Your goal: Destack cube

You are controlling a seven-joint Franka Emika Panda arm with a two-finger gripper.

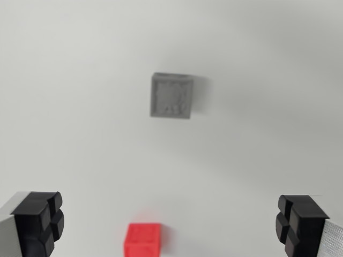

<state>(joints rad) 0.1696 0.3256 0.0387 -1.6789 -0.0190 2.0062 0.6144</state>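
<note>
Above a white table, my gripper points straight down, fingers spread wide and empty.
Black fingertips sit in the lower corners; the red cube lies at bottom centre between them, the grey cube well apart, upper centre.

Single wrist view, looking steeply down on the white table from well above. Both fingertips frame the bottom corners. No second view for overlap.
</note>
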